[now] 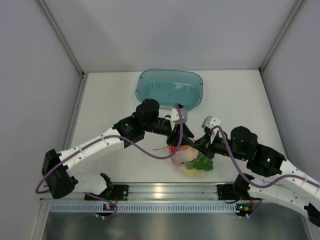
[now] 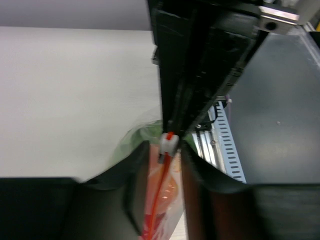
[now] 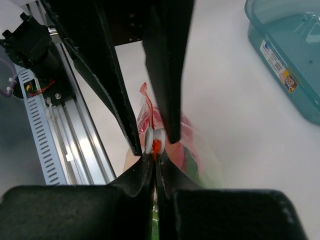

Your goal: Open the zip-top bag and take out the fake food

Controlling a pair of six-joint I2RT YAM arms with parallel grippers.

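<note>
Zip-top bag [image 1: 190, 161]: clear and crinkled. It hangs over the near middle of the table, just beyond the rail, and your two grippers meet at its mouth.

Fake food [image 1: 202, 164]: inside the bag. Green, yellow and pink pieces show through the plastic.

Surface and room: white table [image 1: 110, 100]; grey walls [image 1: 165, 30] on the left, right and far sides; aluminium rail [image 1: 160, 190] along the near edge.

Teal bin [image 1: 165, 92]: far middle, well apart from the bag.

Left gripper [image 2: 166, 150]: open a little wider than the white slider [image 3: 155, 139], with a finger on each side of it.

Right gripper [image 3: 155, 164]: pinched tight on the bag's mouth, just beside that slider.

Views: the top camera gives you the layout, but there the fingers hide the slider. Only your wrist cameras show it, riding on the orange-red zip strip [image 2: 159, 195]. The right wrist alone shows a label [image 3: 277, 65] on the bin's wall.
</note>
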